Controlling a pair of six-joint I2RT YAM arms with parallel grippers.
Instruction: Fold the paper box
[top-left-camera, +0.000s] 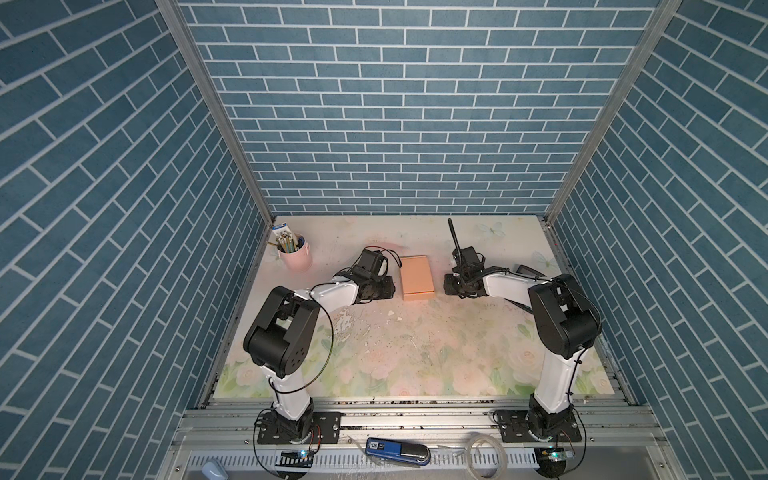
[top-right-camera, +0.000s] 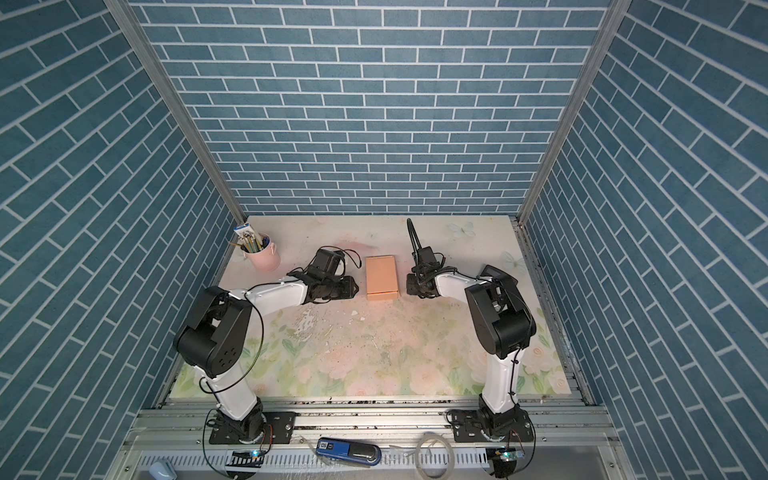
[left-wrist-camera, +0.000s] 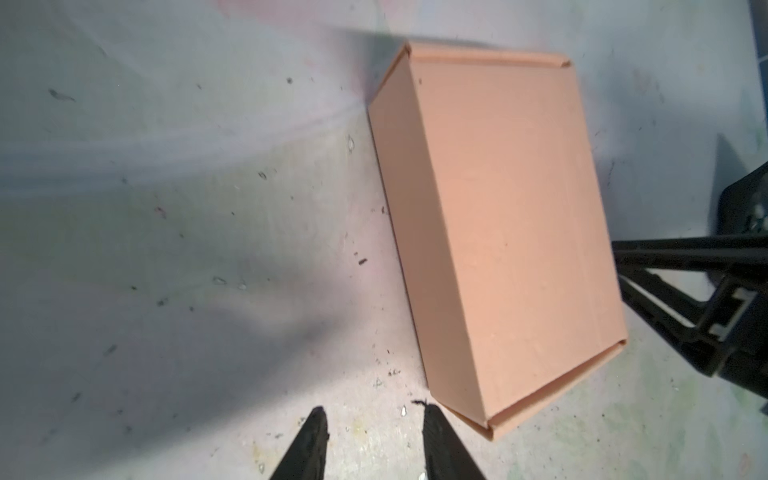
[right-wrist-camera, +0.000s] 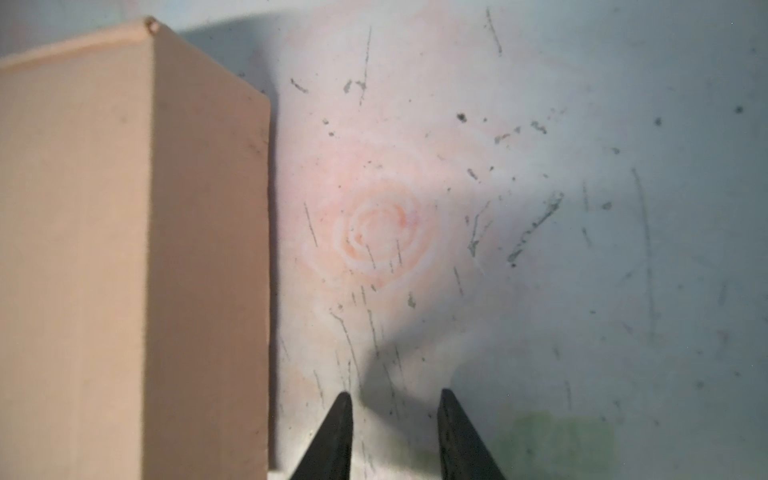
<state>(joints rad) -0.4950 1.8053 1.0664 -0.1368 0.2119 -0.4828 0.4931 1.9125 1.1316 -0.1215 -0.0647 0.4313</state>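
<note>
Paper box (top-left-camera: 417, 277): it lies flat on the desk (top-left-camera: 415, 332), between the two arms, with its lid down. It looks already formed and closed.
Box ends: in the left wrist view the paper box (left-wrist-camera: 498, 232) shows a thin seam at both short ends; I cannot tell if the flaps are fully tucked in.
Left jaws: a little apart, with nothing between the fingertips (left-wrist-camera: 316, 432); one tip is near a box corner, not touching it.
Right jaws: also narrow and empty, fingertips (right-wrist-camera: 340, 415) just beside the long side of the box (right-wrist-camera: 124, 249).
Progress: I judge the folding almost finished.
Risk one: a side push from either arm could slide or turn the light box, because nothing holds it.
Risk two: an untucked flap may let the lid spring up.
Risk three: hard pressing could dent the cardboard.
</note>
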